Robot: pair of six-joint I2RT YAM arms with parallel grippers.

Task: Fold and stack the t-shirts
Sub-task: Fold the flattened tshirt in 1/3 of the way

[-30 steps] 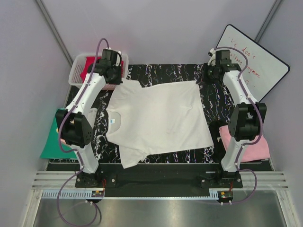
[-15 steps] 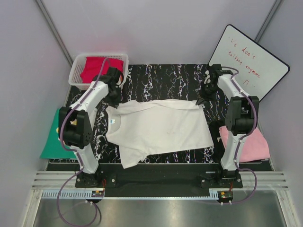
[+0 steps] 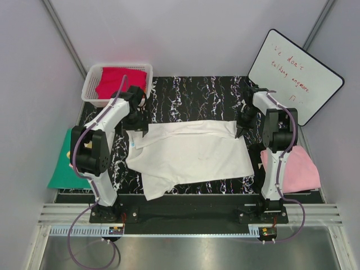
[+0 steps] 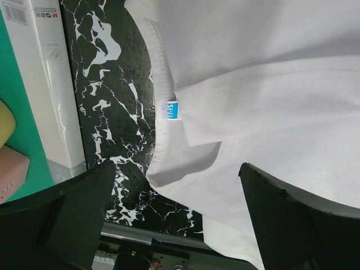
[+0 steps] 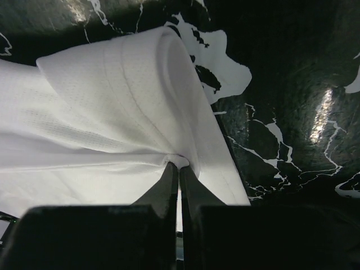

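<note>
Left gripper (image 4: 177,169): the fingers (image 4: 73,214) stand wide apart and hold nothing. In the wrist view the white t-shirt (image 4: 270,101) lies below and between them. Its blue neck label (image 4: 172,110) sits just ahead of the gap. The marbled black table (image 4: 112,95) shows ahead of the left-hand finger.

Right gripper (image 5: 179,166): the fingers (image 5: 163,191) are closed together and pinch a fold of the white t-shirt's edge at their tips. The cloth rises to the pinch and spreads away ahead and to the left. Bare table lies ahead and to the right.

From above, the white t-shirt (image 3: 191,152) is spread on the table between the two arms. Its far edge is doubled over into a band running from the left gripper (image 3: 138,119) to the right gripper (image 3: 241,128).

The pink t-shirt (image 3: 298,169) lies well behind the right fingers, beside that arm's base. The red t-shirt (image 3: 121,79) sits in a white basket (image 3: 90,84) just beyond the left fingers.
</note>
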